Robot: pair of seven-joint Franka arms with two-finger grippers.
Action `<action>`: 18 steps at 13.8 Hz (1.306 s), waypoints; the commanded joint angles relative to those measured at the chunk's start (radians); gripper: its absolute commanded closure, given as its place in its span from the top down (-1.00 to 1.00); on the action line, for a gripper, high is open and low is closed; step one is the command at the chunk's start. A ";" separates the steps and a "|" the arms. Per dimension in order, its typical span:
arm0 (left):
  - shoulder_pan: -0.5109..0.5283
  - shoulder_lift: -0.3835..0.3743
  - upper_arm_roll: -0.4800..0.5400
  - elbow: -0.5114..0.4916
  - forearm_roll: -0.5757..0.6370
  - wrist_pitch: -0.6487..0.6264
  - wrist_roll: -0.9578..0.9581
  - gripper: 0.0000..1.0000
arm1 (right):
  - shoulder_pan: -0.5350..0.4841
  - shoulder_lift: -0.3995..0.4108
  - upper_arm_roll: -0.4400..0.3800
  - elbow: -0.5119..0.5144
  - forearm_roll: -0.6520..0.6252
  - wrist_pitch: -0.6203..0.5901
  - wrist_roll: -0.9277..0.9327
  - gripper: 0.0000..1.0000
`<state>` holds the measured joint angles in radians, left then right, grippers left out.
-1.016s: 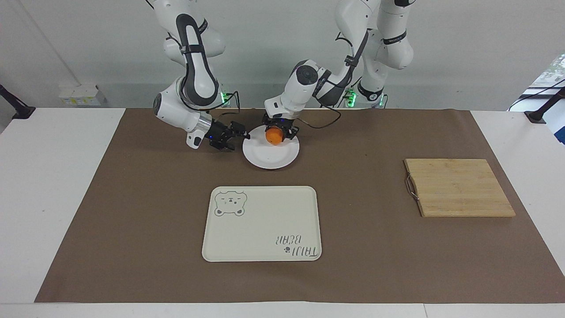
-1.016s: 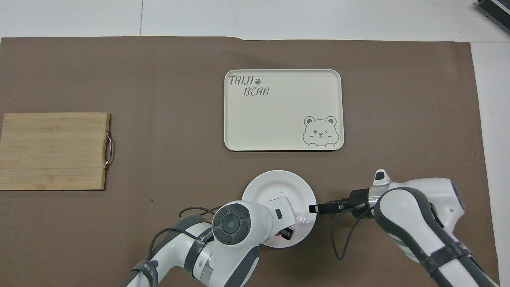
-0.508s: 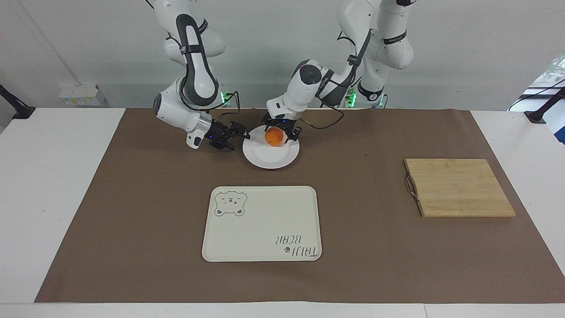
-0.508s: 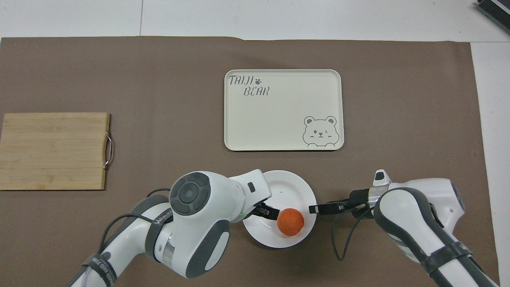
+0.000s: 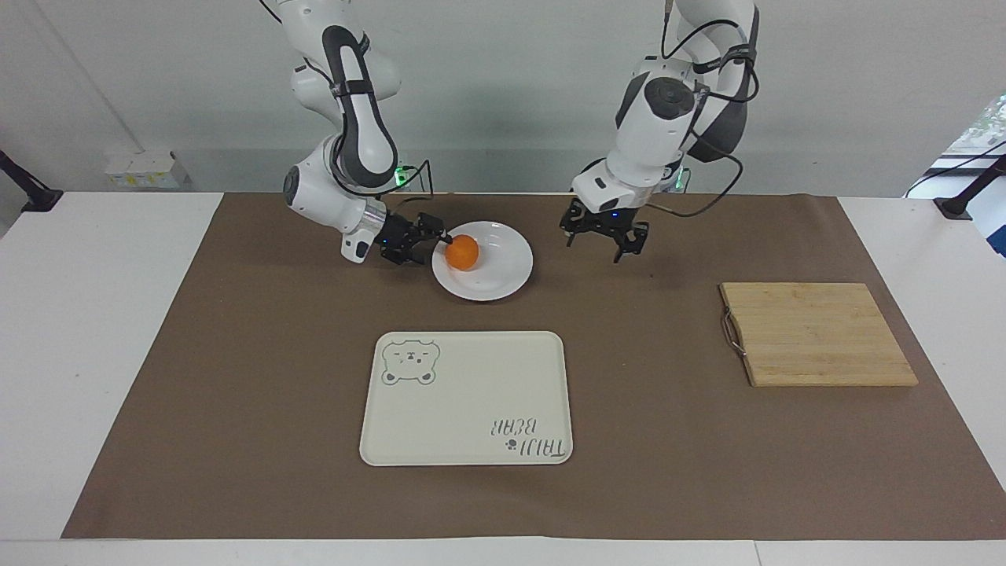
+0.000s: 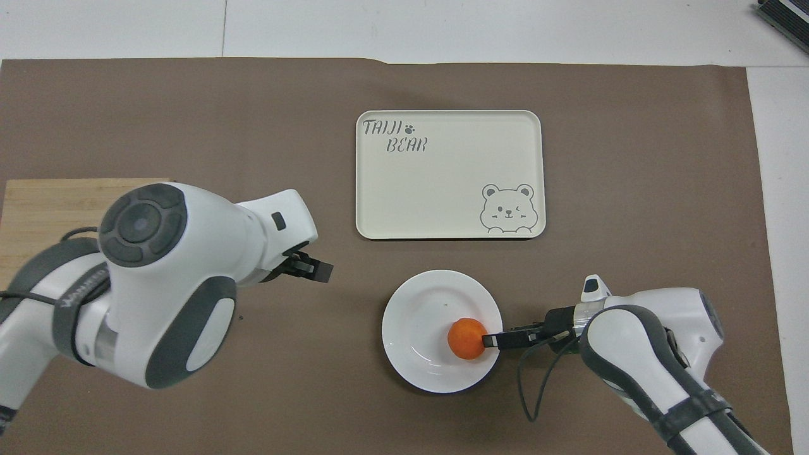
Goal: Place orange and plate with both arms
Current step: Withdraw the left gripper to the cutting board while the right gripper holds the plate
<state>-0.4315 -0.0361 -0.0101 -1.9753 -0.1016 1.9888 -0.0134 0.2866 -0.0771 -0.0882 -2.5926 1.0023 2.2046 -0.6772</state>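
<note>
Overhead, orange (image 6: 466, 339) on plate (image 6: 417, 303); facing, open left gripper (image 5: 603, 240) aloft, open right gripper (image 5: 435, 237) plate-side.

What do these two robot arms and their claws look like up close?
Both arms are glossy white, built of rounded segments with dark grey panels and round grey caps at the joints. Loose black cables loop along them, and green lights glow at their bases. Each ends in a small black two-finger claw, the left gripper and the right gripper, with a tiny blue light on the mount.

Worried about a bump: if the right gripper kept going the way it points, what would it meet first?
Probably the orange on the plate; the right gripper already reaches over the rim beside it.
</note>
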 commanded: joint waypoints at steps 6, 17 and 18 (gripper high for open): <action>0.273 0.028 -0.011 0.331 0.071 -0.296 0.219 1.00 | 0.045 -0.007 0.001 -0.032 0.081 0.052 -0.024 0.71; 0.361 0.024 -0.008 0.435 0.076 -0.409 0.291 1.00 | 0.046 -0.003 0.001 -0.031 0.081 0.055 0.016 -0.59; 0.361 0.022 -0.008 0.437 0.082 -0.409 0.296 1.00 | 0.046 -0.003 0.001 -0.031 0.079 0.055 0.025 -0.74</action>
<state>-0.0792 -0.0274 -0.0114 -1.5721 -0.0462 1.6095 0.2633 0.3240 -0.0770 -0.0886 -2.6166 1.0485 2.2416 -0.6682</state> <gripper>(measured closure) 0.000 0.789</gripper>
